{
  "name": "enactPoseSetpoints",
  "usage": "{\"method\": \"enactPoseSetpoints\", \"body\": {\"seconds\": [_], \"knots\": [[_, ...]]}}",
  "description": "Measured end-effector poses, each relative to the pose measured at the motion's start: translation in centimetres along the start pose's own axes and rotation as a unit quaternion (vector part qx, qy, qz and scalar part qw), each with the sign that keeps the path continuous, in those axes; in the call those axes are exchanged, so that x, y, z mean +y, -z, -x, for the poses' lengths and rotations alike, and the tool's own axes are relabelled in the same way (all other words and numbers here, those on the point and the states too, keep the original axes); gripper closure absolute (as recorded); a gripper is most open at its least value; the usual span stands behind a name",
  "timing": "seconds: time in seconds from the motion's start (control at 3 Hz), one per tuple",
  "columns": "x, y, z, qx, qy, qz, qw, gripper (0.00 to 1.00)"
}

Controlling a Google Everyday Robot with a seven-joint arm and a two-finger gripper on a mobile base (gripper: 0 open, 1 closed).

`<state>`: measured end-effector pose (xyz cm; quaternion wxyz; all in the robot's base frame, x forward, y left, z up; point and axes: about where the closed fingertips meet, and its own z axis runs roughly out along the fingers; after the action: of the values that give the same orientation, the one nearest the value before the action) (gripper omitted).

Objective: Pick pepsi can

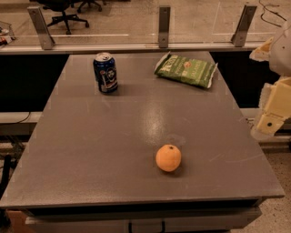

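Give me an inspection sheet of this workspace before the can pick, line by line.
Surface: grey table, faint scuffs.
Job's things: pepsi can upright, far left, standing alone.
Clutter: green chip bag flat at far right; orange near front, right of centre.
Grippers: tool at right edge of view, beside the table, far from the can.
Cables: dark cable on floor beyond the glass, top right.
Surroundings: glass barrier on metal posts; office chair beyond.

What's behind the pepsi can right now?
Grey table surface up to the glass barrier; the pepsi can hides a small patch of it. The tool hangs beyond the table's right edge.
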<state>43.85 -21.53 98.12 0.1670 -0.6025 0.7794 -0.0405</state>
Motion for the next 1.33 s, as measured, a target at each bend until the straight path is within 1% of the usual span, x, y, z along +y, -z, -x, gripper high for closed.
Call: {"method": "enactPoseSetpoints", "body": {"seconds": [0.33,0.67,1.0,1.33], "knots": [[0.0,0.0,0.0,0.000,0.000,0.000,1.0000,0.00],[-1.4,-1.8,2.4,-0.027,0.019,-0.001,0.9995,0.00],[-3.8,-5.5,7.6,-0.086,0.049,0.000,0.9951,0.00],[-5.9,-8.8,13.2,-0.150,0.070,0.002,0.9862,0.00]]}}
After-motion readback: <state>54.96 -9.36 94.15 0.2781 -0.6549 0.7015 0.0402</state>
